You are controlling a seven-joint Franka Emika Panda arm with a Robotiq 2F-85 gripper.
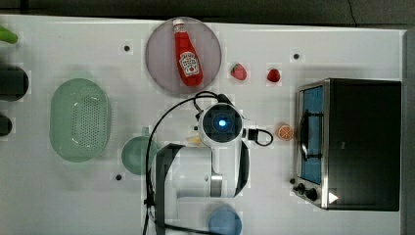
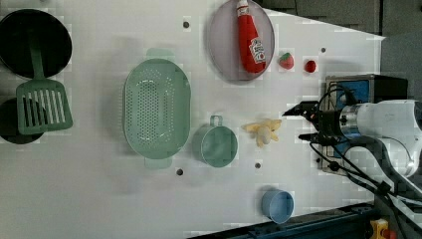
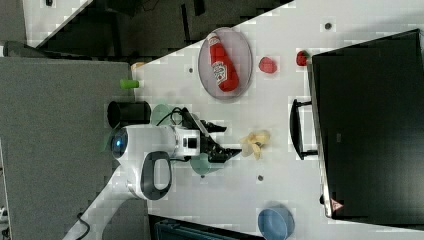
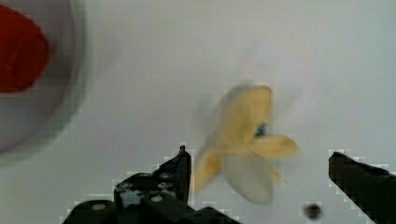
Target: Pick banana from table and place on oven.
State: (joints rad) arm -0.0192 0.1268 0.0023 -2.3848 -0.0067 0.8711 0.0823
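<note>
Gripper [image 2: 301, 122] hangs over the table [image 2: 99, 199] with jaws wide and empty; banana [image 2: 263, 131] lies on the bare tabletop, partly peeled, just off the mug [image 2: 218, 145] at its 3 o'clock in the left view; from the fingertips it sits at 9 o'clock in the left view, near but apart; in the wrist view the banana [image 4: 243, 144] falls between the two fingers [image 4: 180, 170], closer to one; long axis looks roughly across the jaw gap rather than in line with it, so I'd judge no big wrist turn is needed; oven [image 2: 366, 87] sits behind the arm, top bare
</note>
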